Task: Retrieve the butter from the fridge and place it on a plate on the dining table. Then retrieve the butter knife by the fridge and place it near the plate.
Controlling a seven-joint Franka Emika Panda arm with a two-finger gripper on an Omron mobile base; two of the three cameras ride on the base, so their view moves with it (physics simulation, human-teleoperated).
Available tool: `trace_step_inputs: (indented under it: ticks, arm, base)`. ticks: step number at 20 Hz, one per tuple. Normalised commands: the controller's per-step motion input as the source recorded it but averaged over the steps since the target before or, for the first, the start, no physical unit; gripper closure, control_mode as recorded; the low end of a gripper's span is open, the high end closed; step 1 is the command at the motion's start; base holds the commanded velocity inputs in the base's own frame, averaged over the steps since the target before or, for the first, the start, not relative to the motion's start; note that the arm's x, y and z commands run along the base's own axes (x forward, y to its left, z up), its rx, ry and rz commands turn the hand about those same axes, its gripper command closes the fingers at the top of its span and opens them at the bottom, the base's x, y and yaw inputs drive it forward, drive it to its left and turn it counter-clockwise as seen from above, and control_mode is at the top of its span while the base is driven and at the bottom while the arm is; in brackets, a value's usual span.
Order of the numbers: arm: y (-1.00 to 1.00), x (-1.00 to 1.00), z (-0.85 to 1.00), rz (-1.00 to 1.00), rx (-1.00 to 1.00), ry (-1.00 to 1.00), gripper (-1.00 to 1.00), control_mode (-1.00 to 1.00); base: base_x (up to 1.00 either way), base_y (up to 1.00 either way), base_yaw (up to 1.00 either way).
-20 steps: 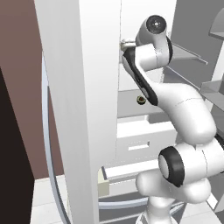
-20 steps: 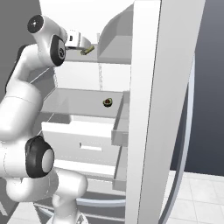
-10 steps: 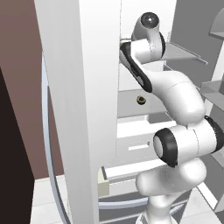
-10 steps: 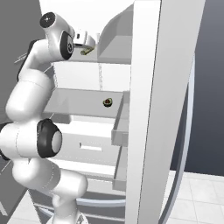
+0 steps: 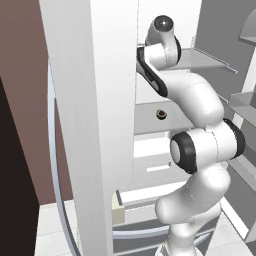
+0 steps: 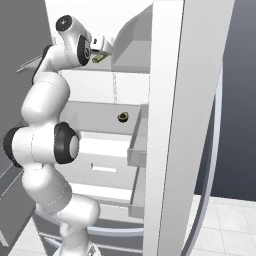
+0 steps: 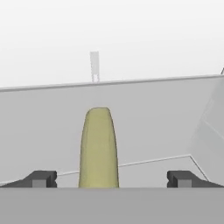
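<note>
While the arm was stretched up into the open fridge [image 6: 190,100], the gripper [image 7: 109,178] was seen with its two dark tips set wide apart and nothing clamped between them. In the hand view the butter [image 7: 99,146], a pale yellow stick, was found lying on the grey shelf [image 7: 153,122] between those tips, nearer the left one and not yet touched by either. From the right base view the hand [image 6: 97,47] was placed at the upper shelf level, and a small yellowish shape just beside it could be made out, most likely the same stick, though that was too small to be called with certainty.

Lower down, a small dark round item [image 6: 122,117] was spotted on a middle shelf, and it was left alone.

As for progress, the task was judged to be in its opening stretch. The door had been got open and the reach to the butter was lined up, but the grasp itself was not yet made. Everything after it was counted as outstanding: the stick to be lifted out, carried to the dining table and set on the plate, then the butter knife to be fetched from beside the fridge and laid near that plate.
</note>
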Motion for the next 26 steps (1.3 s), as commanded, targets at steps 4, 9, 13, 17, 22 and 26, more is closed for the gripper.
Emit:
trace_step_inputs:
  ticks: [4,9,13,17,22,26]
  arm:
    - [0.07,0.47,-0.01,0.00,0.01,0.06,-1.00,-1.00]
    - [0.05,0.46,0.00,0.00,0.04,0.07,-1.00,-1.00]
    - [0.00,0.31,0.00,0.00,0.05,0.07,-1.00,-1.00]
    - [0.00,0.01,0.00,0.00,0.02,0.07,-1.00,-1.00]
    - [0.01,0.00,-0.02,-0.01,0.00,0.03,-1.00,-1.00]
    - [0.03,0.00,-0.20,0.00,0.00,0.00,-1.00,-1.00]
  base:
    - [0.00,0.00,0.00]
    - [0.00,0.00,0.00]
    - [0.00,0.00,0.00]
    - [0.00,0.00,0.00]
    - [0.00,0.00,0.00]
    - [0.00,0.00,0.00]
